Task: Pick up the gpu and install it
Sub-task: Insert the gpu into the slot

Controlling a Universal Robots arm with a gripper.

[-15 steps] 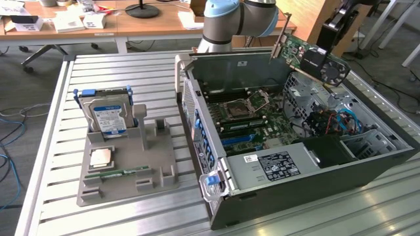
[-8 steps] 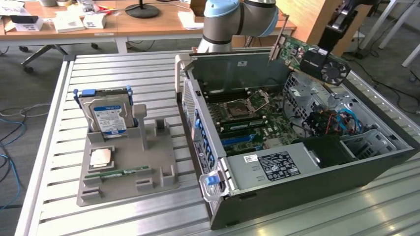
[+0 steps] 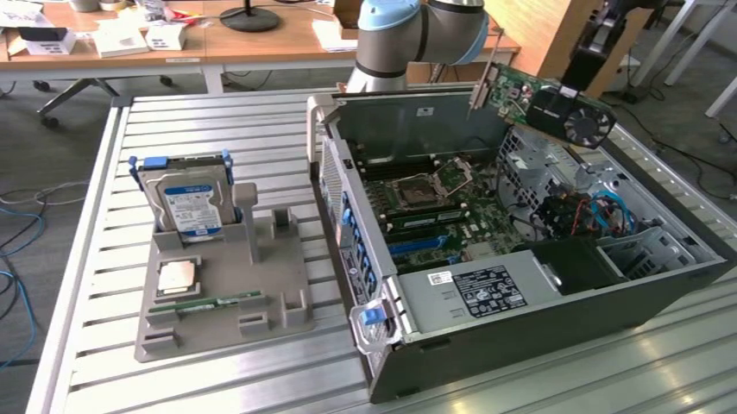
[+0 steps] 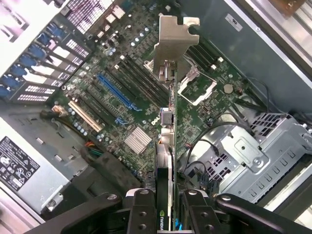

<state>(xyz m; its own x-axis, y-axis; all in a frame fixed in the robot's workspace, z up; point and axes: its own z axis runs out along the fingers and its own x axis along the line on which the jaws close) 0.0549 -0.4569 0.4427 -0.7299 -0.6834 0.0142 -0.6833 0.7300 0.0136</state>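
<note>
The gpu (image 3: 551,105) is a green circuit board with a black fan shroud and a silvery metal bracket (image 4: 174,41) at one end. It is lifted, tilted, above the far rim of the open computer case (image 3: 553,336), touching nothing inside it.

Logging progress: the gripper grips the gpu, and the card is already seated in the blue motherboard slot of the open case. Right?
Not seated. The gripper grips the gpu, but the card hangs above the open case, and the blue motherboard slot is empty, as the wrist view shows.
</note>
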